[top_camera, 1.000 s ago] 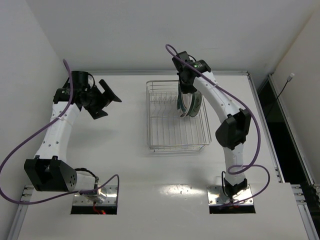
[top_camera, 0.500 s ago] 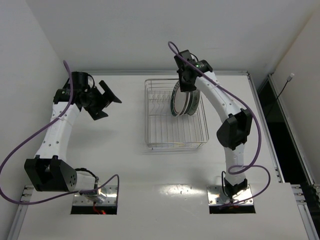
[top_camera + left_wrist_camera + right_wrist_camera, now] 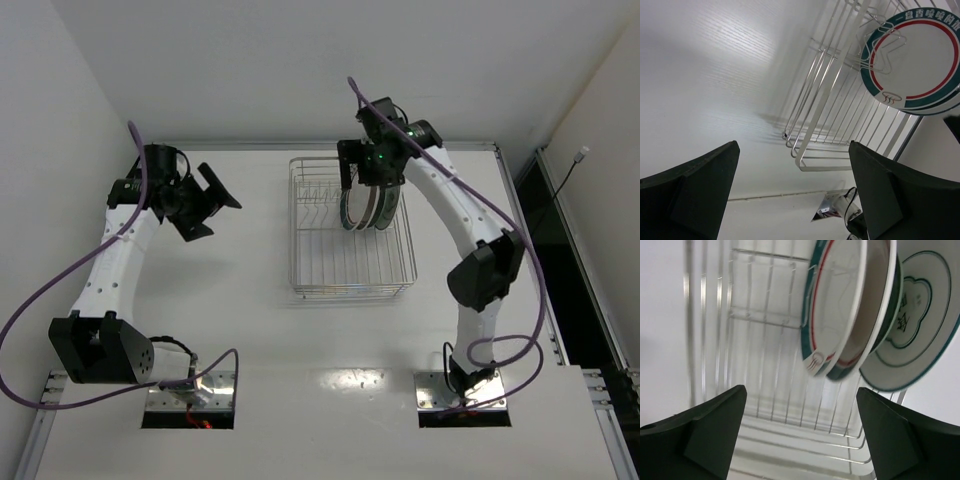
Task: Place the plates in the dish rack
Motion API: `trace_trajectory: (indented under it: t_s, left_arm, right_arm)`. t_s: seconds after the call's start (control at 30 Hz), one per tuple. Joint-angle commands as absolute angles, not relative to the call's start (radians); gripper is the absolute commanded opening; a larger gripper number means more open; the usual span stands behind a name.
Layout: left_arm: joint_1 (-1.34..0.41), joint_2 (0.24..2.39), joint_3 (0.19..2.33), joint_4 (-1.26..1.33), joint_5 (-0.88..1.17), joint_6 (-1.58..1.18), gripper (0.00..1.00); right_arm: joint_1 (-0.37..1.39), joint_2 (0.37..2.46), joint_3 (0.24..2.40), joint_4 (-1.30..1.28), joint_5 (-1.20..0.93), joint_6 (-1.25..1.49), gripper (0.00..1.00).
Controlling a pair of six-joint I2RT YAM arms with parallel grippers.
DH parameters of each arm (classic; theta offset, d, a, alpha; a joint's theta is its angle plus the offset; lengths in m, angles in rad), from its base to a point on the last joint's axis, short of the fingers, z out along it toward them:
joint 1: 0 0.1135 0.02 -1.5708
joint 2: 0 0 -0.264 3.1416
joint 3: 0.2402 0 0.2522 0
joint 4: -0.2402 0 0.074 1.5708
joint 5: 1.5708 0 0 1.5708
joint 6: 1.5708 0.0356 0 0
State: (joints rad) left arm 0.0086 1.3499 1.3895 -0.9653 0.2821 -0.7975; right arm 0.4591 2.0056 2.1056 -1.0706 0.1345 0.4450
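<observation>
**A:** Where were the plates (image 3: 365, 207)?

**B:** In the dish rack (image 3: 352, 291), standing on edge in its far right part, packed close together.

**A:** What stood around them or in the way?

**B:** The rack's own wires and upright tines held them. The right gripper (image 3: 371, 172) hung just above their top edges. Its fingers (image 3: 700, 435) were spread wide with nothing between them, and in the wrist view they were clear of the rims. The left gripper (image 3: 213, 208) was well off to the left over the white table (image 3: 260, 330), likewise splayed and empty. The rack sat on the table between the two arms, nearer the right one.

**A:** How did the plates look?

**B:** From the right wrist I could tell three apart. Foremost was a white plate (image 3: 832, 310) with a teal rim and a red ring inside it. A second plate (image 3: 875, 310) was pressed close behind, its rim also teal and red. Past that was a teal patterned plate (image 3: 920, 325). Whether a fourth stood among them I could not tell. The left wrist saw the white plate's face through the wires, with lettering on the teal band.

**A:** Which way did they point?

**B:** Their faces turned left and right and their edges ran from near to far. They leaned a little rather than standing dead upright. The rack's longer side seemed to run away from the arms.
</observation>
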Motion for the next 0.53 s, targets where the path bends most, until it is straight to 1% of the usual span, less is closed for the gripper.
trace_trajectory:
  t_s: [0.0, 0.07, 0.17, 0.27, 0.33, 0.5]
  left_arm:
    - [0.02, 1.312, 1.391, -0.973, 0.236, -0.767, 0.89]
    - [0.011, 1.312, 1.391, -0.973, 0.218, -0.758, 0.89]
    - [-0.018, 1.335, 1.417, -0.973, 0.189, -0.73, 0.89]
    - [-0.044, 1.37, 1.447, -0.983, 0.155, -0.716, 0.89]
    - [-0.057, 1.39, 1.466, -0.983, 0.141, -0.707, 0.89]
    - [-0.067, 1.459, 1.514, -0.983, 0.086, -0.687, 0.89]
  right_arm:
    - [0.443, 1.806, 2.042, -1.085, -0.015, 0.433, 0.9]
    - [0.43, 1.776, 2.019, -1.117, -0.067, 0.433, 0.96]
    - [0.42, 1.692, 1.936, -1.143, -0.077, 0.422, 0.99]
    - [0.41, 1.559, 1.748, -1.065, -0.077, 0.411, 1.0]
    - [0.397, 1.49, 1.694, -1.039, -0.065, 0.411, 1.0]
    - [0.379, 1.418, 1.576, -1.007, -0.017, 0.411, 1.0]
